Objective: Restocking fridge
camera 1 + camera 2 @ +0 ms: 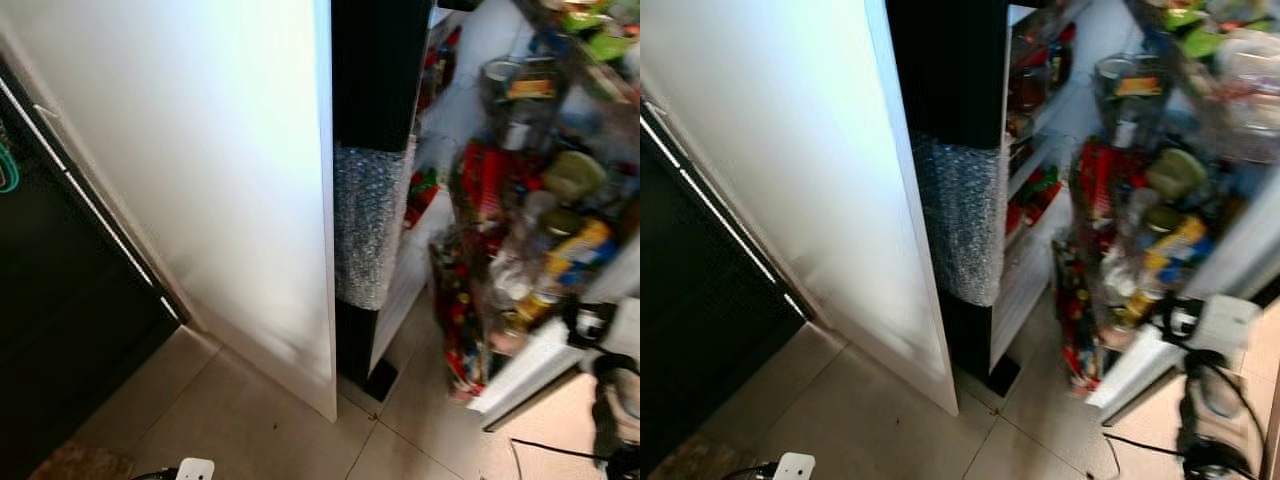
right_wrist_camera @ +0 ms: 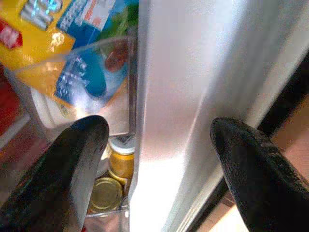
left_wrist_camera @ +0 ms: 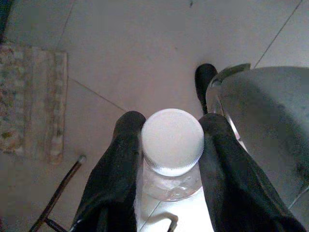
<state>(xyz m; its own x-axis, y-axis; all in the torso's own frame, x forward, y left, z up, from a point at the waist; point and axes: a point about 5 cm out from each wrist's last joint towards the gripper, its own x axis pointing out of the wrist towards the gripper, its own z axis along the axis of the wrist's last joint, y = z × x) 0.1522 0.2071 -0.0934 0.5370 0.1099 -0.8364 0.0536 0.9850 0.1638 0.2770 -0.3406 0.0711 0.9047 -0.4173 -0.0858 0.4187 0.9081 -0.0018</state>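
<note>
Gripping 1 bottle (image 3: 172, 145): left hand (image 3: 170, 159) | right hand (image 2: 159, 140) spread astride 1 fridge door (image 2: 193, 96) edge

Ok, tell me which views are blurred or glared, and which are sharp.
Both eye views: motion blur smears the crowded fridge door shelves, and the white cabinet panel is washed out. Left wrist view: sharp on the white-capped clear plastic bottle in the left gripper. Right wrist view: glare on the silver fridge door edge.
</note>
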